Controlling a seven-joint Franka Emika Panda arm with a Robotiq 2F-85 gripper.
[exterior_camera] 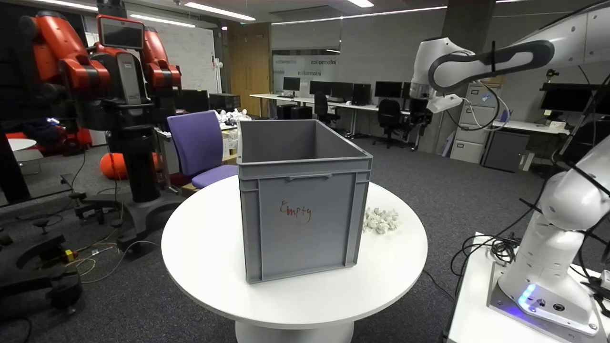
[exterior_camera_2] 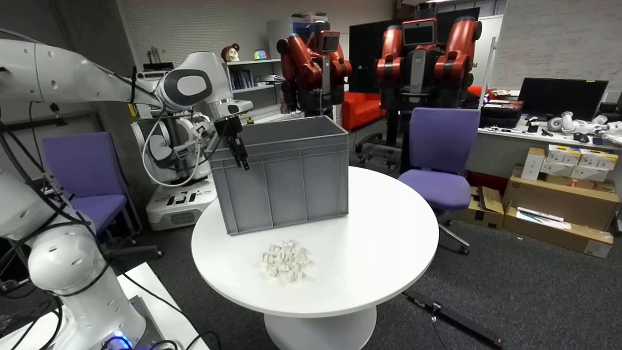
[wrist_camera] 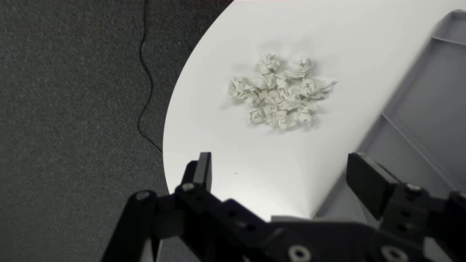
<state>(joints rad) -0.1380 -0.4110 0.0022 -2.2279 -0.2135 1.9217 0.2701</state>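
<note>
My gripper [wrist_camera: 279, 154] stands open high over the table, with nothing between its fingers. In an exterior view the gripper [exterior_camera_2: 239, 154] shows in front of the long side of a grey plastic crate [exterior_camera_2: 286, 192]. That crate [exterior_camera: 305, 238] has "Empty" written in red on its short end; its inner floor is out of sight. A loose heap of crumpled white paper pieces [wrist_camera: 278, 95] lies beyond the fingertips in the wrist view, beside the crate. Both exterior views also show these paper pieces [exterior_camera_2: 286, 261], resting on the round white table [exterior_camera_2: 384, 253].
The crate wall [wrist_camera: 418, 109] runs below the right finger in the wrist view. Purple chairs [exterior_camera_2: 435, 146] stand around the table. A red two-armed robot [exterior_camera: 128, 76] is behind it. My arm's base [exterior_camera: 548, 286] sits on a separate white table with loose cables.
</note>
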